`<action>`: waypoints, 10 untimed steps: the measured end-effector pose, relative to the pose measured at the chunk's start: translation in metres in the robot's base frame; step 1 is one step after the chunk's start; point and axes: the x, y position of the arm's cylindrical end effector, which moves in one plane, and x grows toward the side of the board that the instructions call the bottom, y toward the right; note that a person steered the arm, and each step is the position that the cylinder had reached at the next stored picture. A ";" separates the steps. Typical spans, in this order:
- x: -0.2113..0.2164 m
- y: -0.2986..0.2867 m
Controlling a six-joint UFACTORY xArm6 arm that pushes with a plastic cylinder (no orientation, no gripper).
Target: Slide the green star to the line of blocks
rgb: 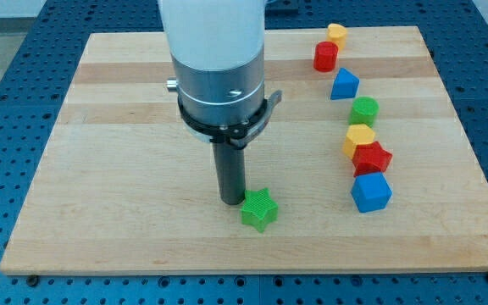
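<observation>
Seven blocks run in a line down the desk's [125,237] right side, yellow [336,34] at top, blue cube [371,192] at bottom. Green star [259,209] sits well left of them, my tip [230,200] touching its left edge. Rod only, no gripper in sight.

Pale wooden board [125,102] (smooth, matt)
</observation>
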 end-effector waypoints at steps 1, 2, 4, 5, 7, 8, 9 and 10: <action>0.002 0.009; 0.002 0.012; 0.015 0.043; 0.024 0.056; 0.003 0.054; 0.017 0.042; 0.026 0.026; 0.027 0.020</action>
